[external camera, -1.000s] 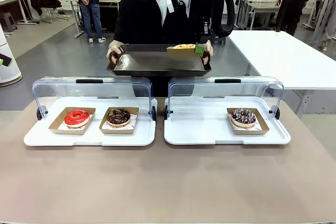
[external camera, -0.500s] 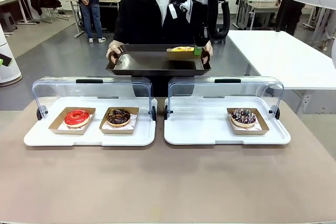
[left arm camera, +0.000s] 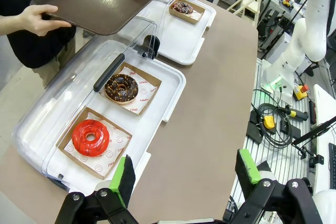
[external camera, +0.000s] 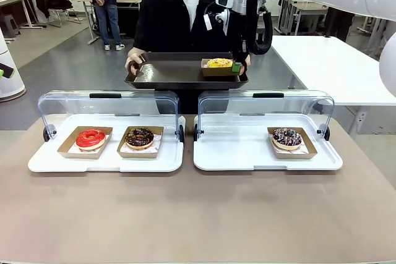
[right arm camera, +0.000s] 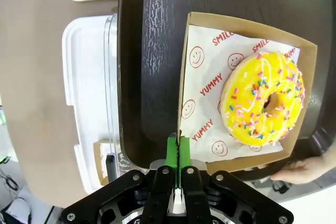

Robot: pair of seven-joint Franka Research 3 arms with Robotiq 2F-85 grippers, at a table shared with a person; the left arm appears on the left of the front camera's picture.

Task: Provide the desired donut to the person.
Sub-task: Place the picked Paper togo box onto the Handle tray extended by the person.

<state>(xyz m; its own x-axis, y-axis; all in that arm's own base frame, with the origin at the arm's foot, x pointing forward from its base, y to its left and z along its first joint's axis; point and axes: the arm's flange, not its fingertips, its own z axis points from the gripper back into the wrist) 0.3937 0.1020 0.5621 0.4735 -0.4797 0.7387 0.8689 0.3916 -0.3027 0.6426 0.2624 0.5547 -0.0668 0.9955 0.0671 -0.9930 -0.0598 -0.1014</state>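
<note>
Now the boxed yellow donut is set lower, onto the person's tray, its box edge still pinched by the closed right gripper; only release is judged left.

There is a big brown table in the room. 2 white trays sit right on it, side by side, near the far edge. The left tray and the right tray are close together, with a small gap between them. Each tray has a see-through lid with a black handle on top. The left lid and the right lid stand up at the back of the trays.
</note>
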